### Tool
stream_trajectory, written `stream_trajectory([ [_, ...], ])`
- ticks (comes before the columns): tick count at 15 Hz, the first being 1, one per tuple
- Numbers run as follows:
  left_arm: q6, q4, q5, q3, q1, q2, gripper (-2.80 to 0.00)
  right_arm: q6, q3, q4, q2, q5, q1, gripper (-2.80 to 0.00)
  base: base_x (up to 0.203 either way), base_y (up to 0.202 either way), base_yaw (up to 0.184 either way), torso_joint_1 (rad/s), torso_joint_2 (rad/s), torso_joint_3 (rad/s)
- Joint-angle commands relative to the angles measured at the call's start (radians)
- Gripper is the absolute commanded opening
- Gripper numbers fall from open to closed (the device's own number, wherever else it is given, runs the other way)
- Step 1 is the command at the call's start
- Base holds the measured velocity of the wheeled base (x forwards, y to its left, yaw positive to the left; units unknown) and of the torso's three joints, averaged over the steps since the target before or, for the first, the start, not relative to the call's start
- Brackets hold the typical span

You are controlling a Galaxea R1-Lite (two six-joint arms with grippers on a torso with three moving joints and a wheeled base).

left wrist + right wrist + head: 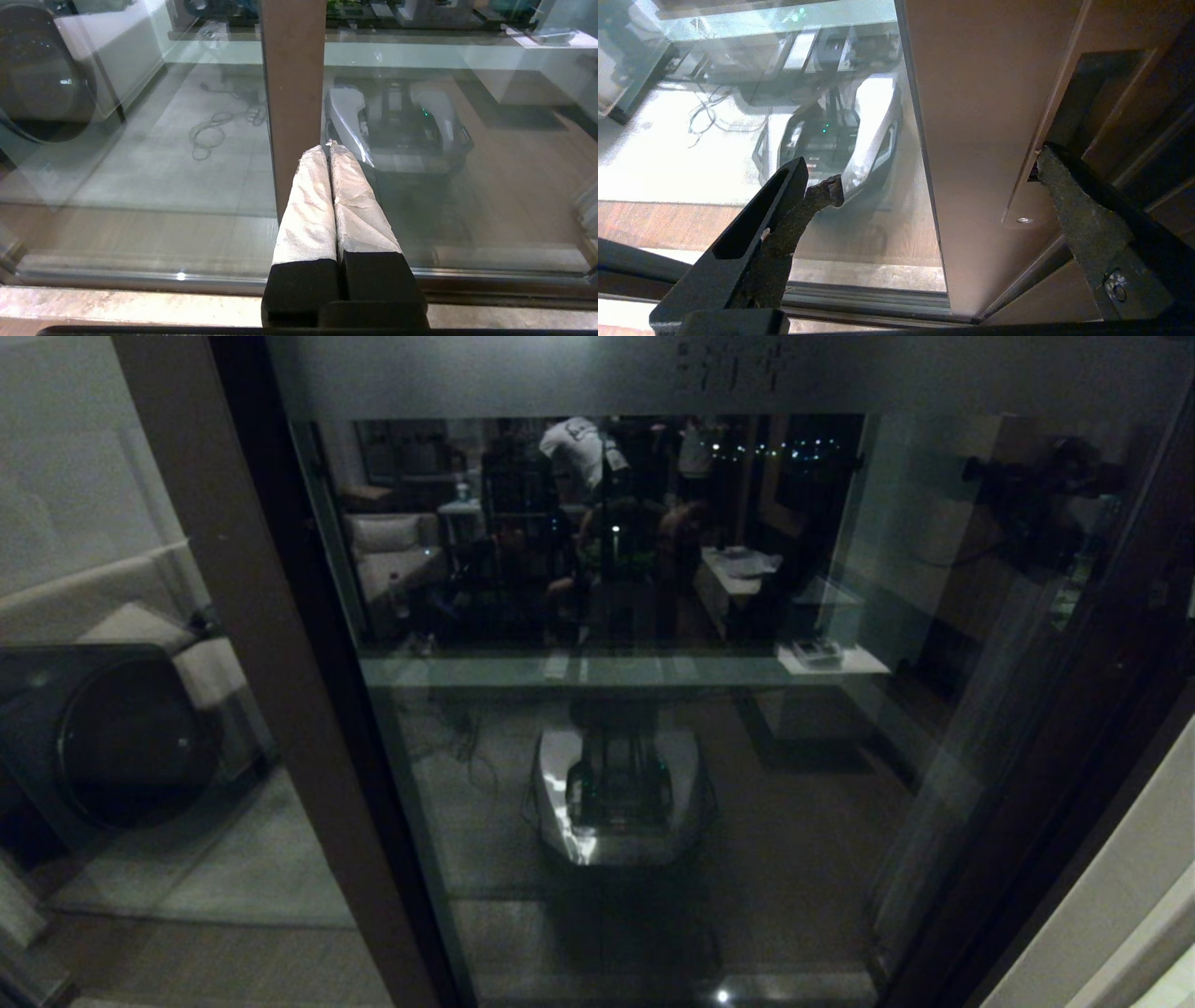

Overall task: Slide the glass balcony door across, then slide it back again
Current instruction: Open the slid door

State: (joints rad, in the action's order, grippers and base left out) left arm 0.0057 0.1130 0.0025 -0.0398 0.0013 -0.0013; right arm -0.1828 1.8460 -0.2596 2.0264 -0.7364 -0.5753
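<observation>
Right wrist view: right hand [934, 182] spread wide, nothing gripped, one finger [1069, 205] lodged in glass balcony door [971, 116] handle slot [1092, 107]. Left hand [331, 147] closed, empty, by frame.

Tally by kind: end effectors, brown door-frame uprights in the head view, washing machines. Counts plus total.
End effectors: 2 (left end effector shut, right end effector open)
Frame uprights: 2 (left upright, right upright)
Washing machine: 1, seen through the glass
Total: 5
</observation>
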Motion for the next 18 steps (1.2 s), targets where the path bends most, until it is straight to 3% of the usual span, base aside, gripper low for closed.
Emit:
stream_trajectory([
  [1,0.000,0.001,0.001,0.000,0.000,0.000,-2.80,-0.001,-0.007,-0.003,-0.017,-0.008,0.003,0.00,0.000,0.000,0.000,0.000,0.00,0.000],
  [18,0.000,0.001,0.001,0.000,0.000,0.000,-2.80,-0.001,-0.063,0.005,-0.061,-0.047,0.017,0.00,0.000,0.000,0.000,0.000,0.00,0.000],
])
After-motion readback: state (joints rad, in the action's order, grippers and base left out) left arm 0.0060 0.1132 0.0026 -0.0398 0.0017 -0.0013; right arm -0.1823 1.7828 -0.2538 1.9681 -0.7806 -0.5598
